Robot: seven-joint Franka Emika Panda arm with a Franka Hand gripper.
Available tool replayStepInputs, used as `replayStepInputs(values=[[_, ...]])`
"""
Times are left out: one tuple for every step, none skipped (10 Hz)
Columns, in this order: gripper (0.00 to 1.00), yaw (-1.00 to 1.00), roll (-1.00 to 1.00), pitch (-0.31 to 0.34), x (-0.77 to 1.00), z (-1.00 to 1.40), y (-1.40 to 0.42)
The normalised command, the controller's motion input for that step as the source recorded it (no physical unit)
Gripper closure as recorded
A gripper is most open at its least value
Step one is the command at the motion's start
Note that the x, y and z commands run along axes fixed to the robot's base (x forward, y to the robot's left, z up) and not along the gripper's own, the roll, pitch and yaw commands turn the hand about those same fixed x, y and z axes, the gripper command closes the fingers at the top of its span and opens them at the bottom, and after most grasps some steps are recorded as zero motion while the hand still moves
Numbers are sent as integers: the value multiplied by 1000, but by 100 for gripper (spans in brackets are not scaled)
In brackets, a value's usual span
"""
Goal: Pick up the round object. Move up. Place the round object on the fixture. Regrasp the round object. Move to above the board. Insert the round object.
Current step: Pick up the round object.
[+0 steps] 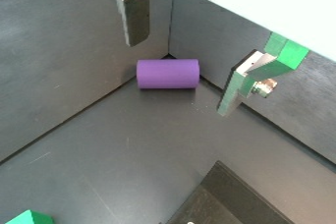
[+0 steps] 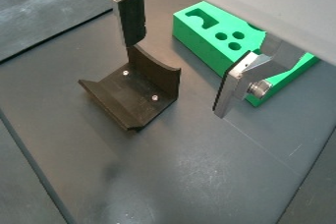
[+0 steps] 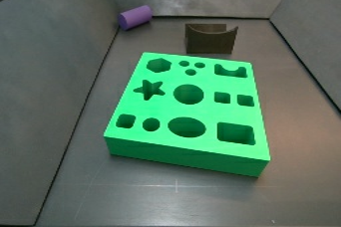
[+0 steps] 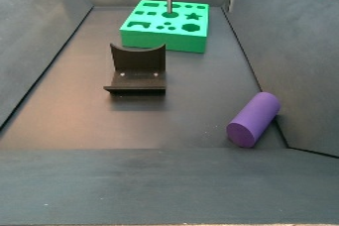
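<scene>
The gripper (image 1: 180,53) is hanging above the floor with its jaws spread wide apart and nothing between the fingers (image 2: 238,88). The purple round object (image 1: 168,74) is lying on its side on the dark floor by the wall, in a corner well apart from the fixture (image 4: 135,69). The green board (image 3: 189,107) is lying flat, with the fixture sitting just beyond one of its edges.

The round object (image 1: 168,74) is plain purple, and the board (image 3: 186,112) is bright green all over. The fixture (image 2: 132,95) is dark grey-black. The gripper (image 1: 184,56) has shiny silver fingers (image 1: 238,90) with dark pads, up above the dark grey floor (image 4: 119,121).
</scene>
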Motion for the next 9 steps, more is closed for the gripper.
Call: replayStepInputs(values=[[0,-149,-79,-11,-120,0,271],[0,-360,-59,0,-189,-297,540],[0,-346,-69,-6,-297,-403,523],[0,-277,-113,-50,-389,-577,540],[0,-309,-117,-6,-423,-717,531],[0,-454,-79,-56,-560,-817,389],[0,-531,-23,-90,-620,-797,320],[0,-560,0,-114,-677,-754,297],[0,-589,0,-129,-623,-686,289]])
